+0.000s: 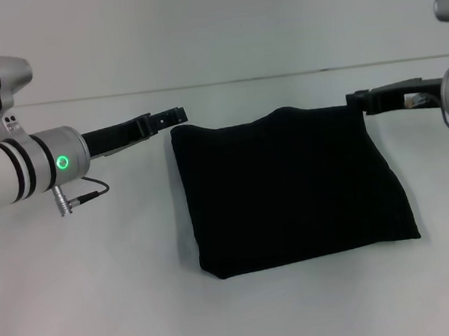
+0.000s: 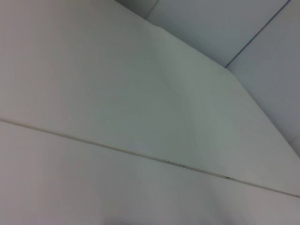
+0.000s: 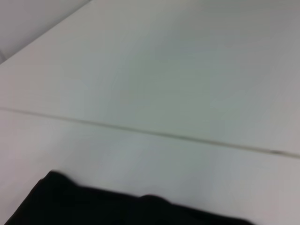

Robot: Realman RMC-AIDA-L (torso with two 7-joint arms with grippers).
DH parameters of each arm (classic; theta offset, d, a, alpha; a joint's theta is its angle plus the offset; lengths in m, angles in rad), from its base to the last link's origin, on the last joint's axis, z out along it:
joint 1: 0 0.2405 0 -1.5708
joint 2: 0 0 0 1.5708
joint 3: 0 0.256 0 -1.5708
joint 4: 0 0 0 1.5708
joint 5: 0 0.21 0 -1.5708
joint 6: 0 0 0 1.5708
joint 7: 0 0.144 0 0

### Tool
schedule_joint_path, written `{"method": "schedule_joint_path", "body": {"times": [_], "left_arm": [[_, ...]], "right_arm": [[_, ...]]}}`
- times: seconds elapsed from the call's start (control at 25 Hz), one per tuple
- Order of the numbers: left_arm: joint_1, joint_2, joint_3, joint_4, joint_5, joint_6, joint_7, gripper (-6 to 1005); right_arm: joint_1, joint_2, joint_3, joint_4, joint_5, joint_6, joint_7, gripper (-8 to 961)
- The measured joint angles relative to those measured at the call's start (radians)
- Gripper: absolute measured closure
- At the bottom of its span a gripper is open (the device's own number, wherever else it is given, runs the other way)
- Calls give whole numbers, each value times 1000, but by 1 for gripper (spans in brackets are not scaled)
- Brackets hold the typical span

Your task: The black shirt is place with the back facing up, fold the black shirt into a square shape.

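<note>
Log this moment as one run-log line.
black shirt: folded, roughly square, on table | left pincer: at far-left corner | right pincer: at far-right corner

Both arms run off the head view's sides. The left gripper [image 1: 176, 114] and right gripper [image 1: 356, 101] are too small to read their fingers. The right wrist view cuts off the shirt [image 3: 117, 208], showing only 1 blurred edge.
</note>
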Motion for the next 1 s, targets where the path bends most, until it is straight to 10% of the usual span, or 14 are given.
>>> {"method": "schedule_joint_path", "body": {"times": [0.08, 0.64, 1.0], "left_arm": [[-2, -1, 1, -3, 0, -14, -1, 49], [-35, -7, 3, -63, 0, -82, -1, 61], [-77, -18, 20, -127, 7, -135, 1, 87]], "right_arm": [[-1, -6, 8, -4, 1, -10, 3, 951], [-7, -10, 53, -48, 3, -138, 8, 326], [-11, -3, 55, -68, 3, -155, 8, 183]]}}
